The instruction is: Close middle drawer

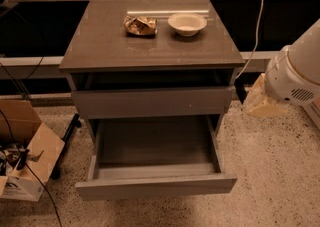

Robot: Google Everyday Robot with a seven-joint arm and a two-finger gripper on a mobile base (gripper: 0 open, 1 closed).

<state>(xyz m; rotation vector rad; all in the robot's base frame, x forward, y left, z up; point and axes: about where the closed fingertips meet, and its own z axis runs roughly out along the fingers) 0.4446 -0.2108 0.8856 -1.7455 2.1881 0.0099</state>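
Nearest the camera, the middle drawer [156, 185] is standing pulled fully out, its grey inside showing bare. Rigid and likely light on its runners, it is asking for a flat push on the handleless front panel. The end effector [261, 102] is hovering just right of the table [100, 46], touching nothing; its spread cannot be told. Beyond, a bowl [187, 23] and crumpled packet [140, 25] are sitting on top.

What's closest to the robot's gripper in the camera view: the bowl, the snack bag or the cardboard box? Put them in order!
The gripper hangs right of the cabinet.
1. Bowl, tabletop, right side.
2. Snack bag, left of the bowl.
3. Cardboard box, floor, far left.
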